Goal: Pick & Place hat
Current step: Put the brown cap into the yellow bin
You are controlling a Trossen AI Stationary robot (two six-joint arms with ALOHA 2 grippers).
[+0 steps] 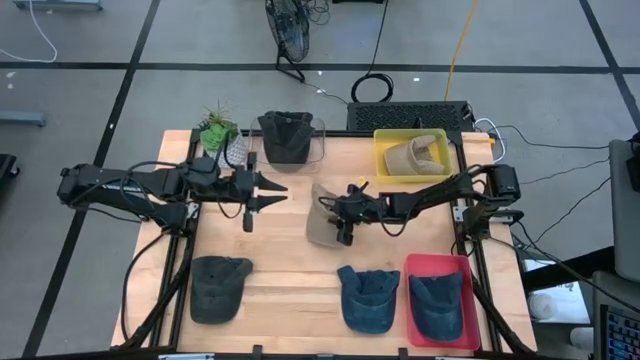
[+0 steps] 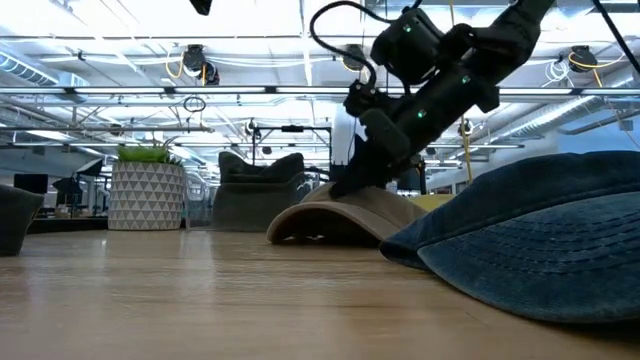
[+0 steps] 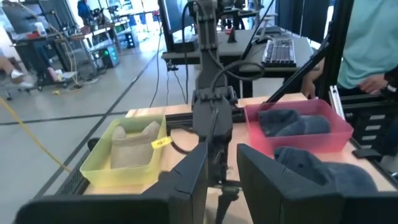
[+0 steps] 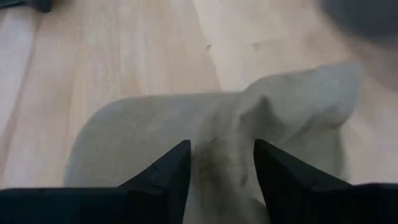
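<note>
A tan hat [image 1: 322,218] lies on the wooden table's middle, its brim [image 2: 300,222] arching on the tabletop. My right gripper [image 1: 345,218] reaches in from the table's right and is closing on the hat's crown. In the right wrist view, bunched tan cloth [image 4: 224,149] sits between my right gripper [image 4: 222,168] fingers. My left gripper [image 1: 272,194] hovers slightly open just left of the hat, pointing right, touching nothing. My left gripper [image 3: 222,180] looks toward the right arm. My right gripper has a raised fold of the tan hat's crown [image 4: 230,134] between its two fingers, coming slanting down from the table's right. One layer or several, I cannot tell. The hat stays on the table, resting on its brim [image 2: 290,228].
A clear bin with a dark hat [image 1: 290,138] and a yellow bin holding a tan hat [image 1: 412,152] stand at the far edge, beside a potted plant [image 1: 217,128]. Near edge: a grey hat [image 1: 218,287], a blue hat [image 1: 368,297], a red bin [image 1: 437,268] with a blue hat.
</note>
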